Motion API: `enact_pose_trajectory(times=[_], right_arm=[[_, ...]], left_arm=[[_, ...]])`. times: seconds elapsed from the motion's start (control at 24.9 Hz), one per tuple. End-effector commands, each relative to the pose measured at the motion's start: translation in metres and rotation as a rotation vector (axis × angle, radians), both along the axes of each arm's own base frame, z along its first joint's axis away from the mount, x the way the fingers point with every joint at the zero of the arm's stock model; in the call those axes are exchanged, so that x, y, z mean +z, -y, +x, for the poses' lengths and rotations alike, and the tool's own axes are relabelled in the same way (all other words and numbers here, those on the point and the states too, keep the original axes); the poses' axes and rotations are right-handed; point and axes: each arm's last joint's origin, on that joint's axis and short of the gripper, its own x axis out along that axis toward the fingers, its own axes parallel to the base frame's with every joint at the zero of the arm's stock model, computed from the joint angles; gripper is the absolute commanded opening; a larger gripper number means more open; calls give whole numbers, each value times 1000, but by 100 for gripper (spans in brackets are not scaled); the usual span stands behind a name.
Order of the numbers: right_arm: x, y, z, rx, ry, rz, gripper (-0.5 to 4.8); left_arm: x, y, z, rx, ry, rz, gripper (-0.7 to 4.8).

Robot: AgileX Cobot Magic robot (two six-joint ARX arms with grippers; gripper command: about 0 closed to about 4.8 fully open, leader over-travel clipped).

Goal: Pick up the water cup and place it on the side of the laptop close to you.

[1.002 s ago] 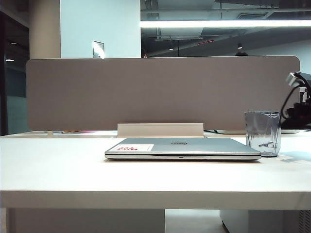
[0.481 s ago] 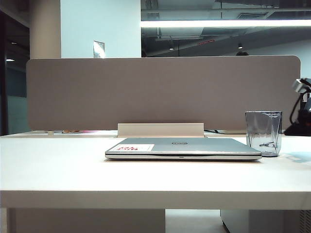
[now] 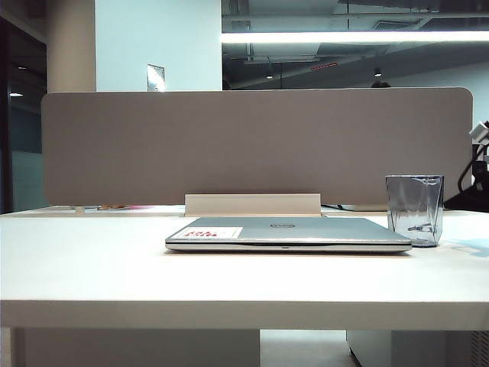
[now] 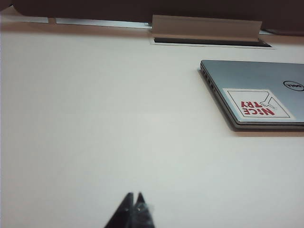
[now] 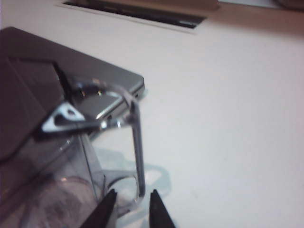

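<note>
The transparent bluish-grey plastic water cup point(image 3: 413, 209) with faceted sides was seen standing upright on the white worktop point(image 3: 229, 279), close to its right edge and well back from the front edge. It stood just beside the right end of the slim silver-grey laptop point(image 3: 287, 233); whether the two touched could not be told. The laptop lay closed and flat across the middle of the worktop, with a round logo point(image 3: 282, 225) on its lid and a white sticker with red print point(image 3: 205, 232) near its left front corner.

In the right wrist view, the cup point(image 5: 71, 156) was shown very near the camera, with its squared side handle point(image 5: 135, 147) running down to the right gripper point(image 5: 132, 205). The two dark fingertips point(image 5: 107, 204) were held apart on either side of the lower end of the handle, and no grip on it was seen. A corner of the laptop point(image 5: 102, 78) was visible behind the cup.

In the left wrist view, the left gripper point(image 4: 133, 208) was found above bare worktop point(image 4: 104, 123), well apart from the laptop point(image 4: 256, 92), its dark fingertips pressed together and holding nothing. A grey partition panel point(image 3: 252, 145) stood along the back edge of the worktop.
</note>
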Motion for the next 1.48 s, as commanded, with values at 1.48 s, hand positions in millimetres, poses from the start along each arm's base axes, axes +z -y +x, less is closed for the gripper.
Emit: enact_pose_trajectory(times=[1.48], right_arm=[[-1, -20, 32, 0, 57, -1, -6]], left_arm=[[0, 0, 0, 1, -12, 4, -4]])
